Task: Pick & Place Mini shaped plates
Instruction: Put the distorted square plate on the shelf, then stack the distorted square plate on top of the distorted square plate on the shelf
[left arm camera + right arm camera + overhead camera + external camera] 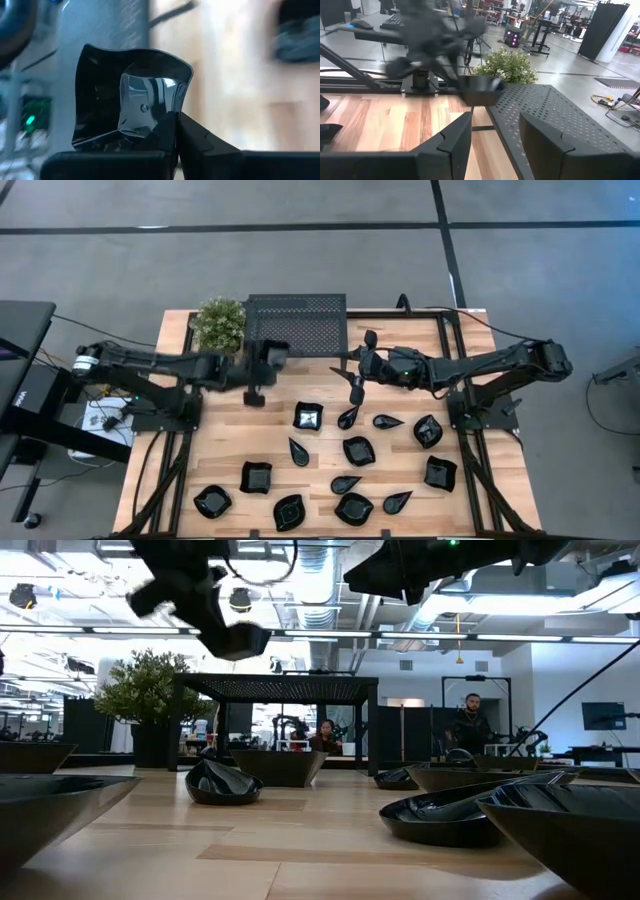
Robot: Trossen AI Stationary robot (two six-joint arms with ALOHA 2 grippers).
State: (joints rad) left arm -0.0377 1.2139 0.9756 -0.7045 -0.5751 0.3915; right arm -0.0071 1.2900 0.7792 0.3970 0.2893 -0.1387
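Left gripper carrying one dish beside the stand, right gripper spread and empty.

Under both my arms lies the pale wooden table (230, 442), with the black perforated metal stand (298, 322) just behind my grippers and a small green potted plant (219, 323) beside it. My left gripper (254, 392) pinches a glossy black square mini plate (131, 106) by its rim. My right gripper (356, 391) hangs with fingers apart, high over the table, behind most of the other small black plates (352, 450).
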